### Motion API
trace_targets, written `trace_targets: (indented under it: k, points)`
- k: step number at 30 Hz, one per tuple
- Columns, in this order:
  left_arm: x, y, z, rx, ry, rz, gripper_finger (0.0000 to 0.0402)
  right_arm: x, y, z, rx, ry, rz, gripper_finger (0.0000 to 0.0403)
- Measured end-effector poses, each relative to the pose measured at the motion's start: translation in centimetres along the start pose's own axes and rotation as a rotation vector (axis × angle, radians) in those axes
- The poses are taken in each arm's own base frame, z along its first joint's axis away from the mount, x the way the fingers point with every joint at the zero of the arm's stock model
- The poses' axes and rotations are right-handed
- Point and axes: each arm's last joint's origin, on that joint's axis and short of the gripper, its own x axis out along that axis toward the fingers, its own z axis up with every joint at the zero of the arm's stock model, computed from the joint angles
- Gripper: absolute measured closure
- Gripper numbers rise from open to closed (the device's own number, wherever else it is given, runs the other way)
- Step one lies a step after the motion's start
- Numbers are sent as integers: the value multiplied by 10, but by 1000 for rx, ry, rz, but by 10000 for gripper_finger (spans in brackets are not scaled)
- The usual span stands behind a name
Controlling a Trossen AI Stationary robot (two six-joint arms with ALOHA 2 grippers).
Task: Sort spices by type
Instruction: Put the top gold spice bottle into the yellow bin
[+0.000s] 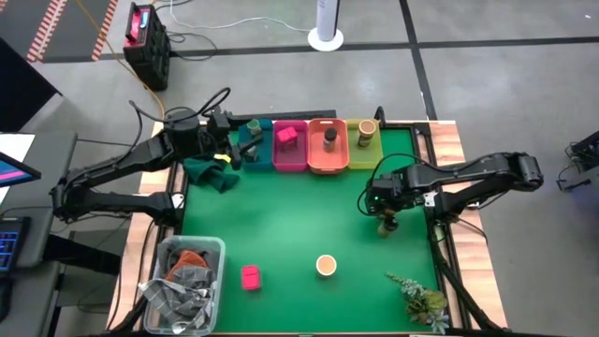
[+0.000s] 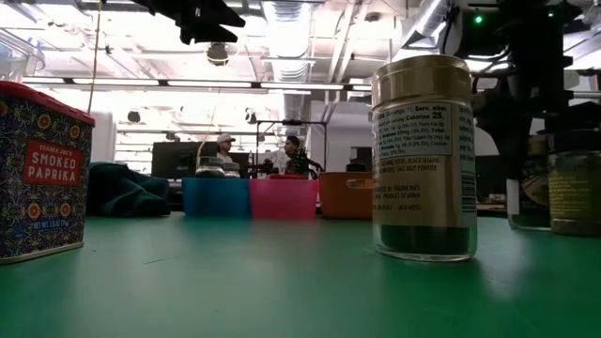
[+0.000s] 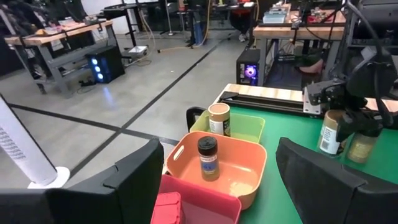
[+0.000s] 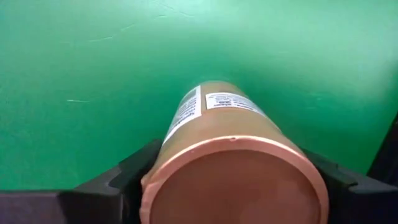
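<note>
**Sorting status: four containers binned, four left on the mat**

The green mat [image 1: 290,220] is bordered by a wooden frame, with a row of bins along its far edge.

- Current item: a tan-lidded jar [image 4: 233,168] stands upright between the fingers of the right gripper [image 1: 387,217], which bracket it on both sides. Whether they are clamped on it cannot be told.
- Done: the blue bin holds a green-lidded jar, the pink bin a pink box, the orange bin [image 1: 328,147] a dark-lidded jar, the yellow bin [image 1: 364,140] a tan-lidded jar.
- Left, judged: the bracketed jar, a dark-lidded jar beside it, a second tan-lidded jar [image 1: 326,266] and a pink tin [image 1: 250,276], both nearer the front edge than this gripper.
- Left gripper [image 1: 227,150]: spread wide and empty, beside the blue bin [image 1: 251,140].
- Clearance: open mat lies between the right gripper and the bins. The mat's right edge is close; a plant sprig [image 1: 421,298] sits toward the front corner.
</note>
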Motion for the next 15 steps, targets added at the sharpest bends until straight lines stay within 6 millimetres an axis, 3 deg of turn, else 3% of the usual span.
trace_targets:
  k: [6,15]
  points:
    - [3,5,-2,-66,18,42,107,-17,9,14,-26,-29,66,99]
    - [28,21,-24,-299,142,-43,107,-78,8,68,-42,-224,118,99]
